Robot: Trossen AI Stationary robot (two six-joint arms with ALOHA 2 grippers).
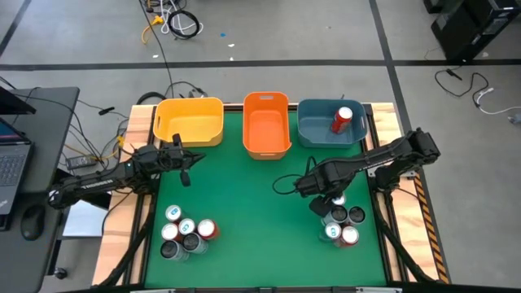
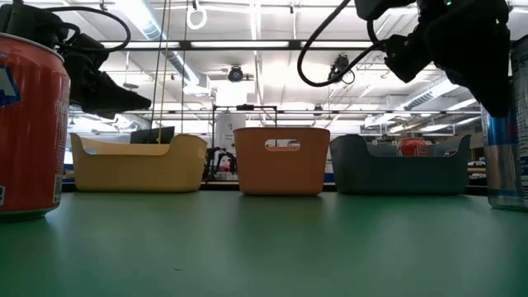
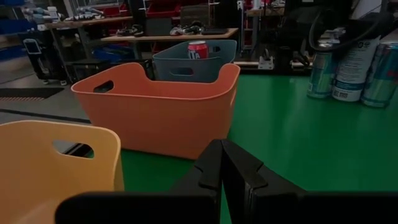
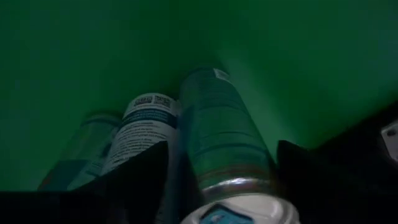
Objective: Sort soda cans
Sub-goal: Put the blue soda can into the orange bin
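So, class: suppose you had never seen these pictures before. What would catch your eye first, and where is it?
Most striking are the three bins along the green table's far edge: yellow bin, orange bin and blue bin, the blue one with a lone red can inside. Next, the right gripper straddles a can in the right-hand cluster, fingers either side, while the left gripper waits shut near the yellow bin.

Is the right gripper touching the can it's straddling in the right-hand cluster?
Cannot tell. In the right wrist view the right gripper has one finger on each side of the can, but whether either presses the wall is unclear.
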